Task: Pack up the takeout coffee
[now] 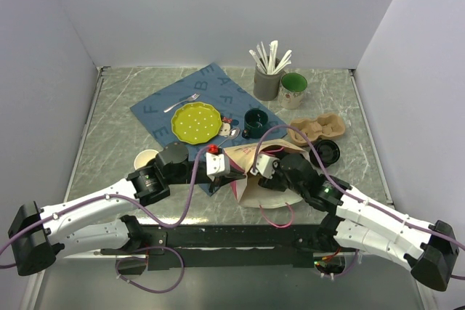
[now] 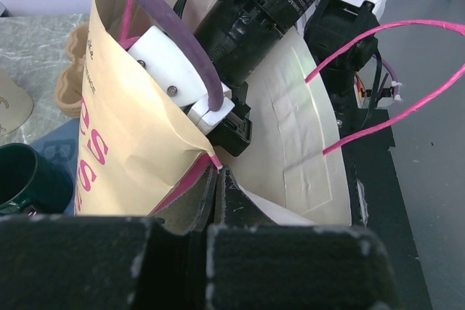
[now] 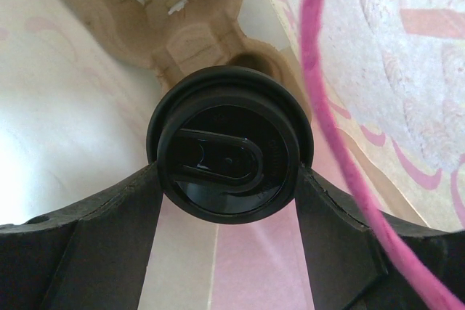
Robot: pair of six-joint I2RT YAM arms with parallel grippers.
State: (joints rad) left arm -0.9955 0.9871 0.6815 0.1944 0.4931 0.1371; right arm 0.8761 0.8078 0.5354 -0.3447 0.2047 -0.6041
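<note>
Now, takeout coffee (image 3: 229,157) inside bag (image 2: 123,143).

Takeout coffee (image 3: 229,154): only the top is visible in the right wrist view. Round black plastic lid (image 3: 211,168), glossy, on the cup, with a raised U-shaped sip tab. It faces the camera squarely, and the cup body is hidden behind it. Right gripper (image 3: 229,179) jaws press the lid rim on both sides. It sits inside the pink-printed paper bag (image 3: 407,49). Upright or tilted: can't tell.
</note>
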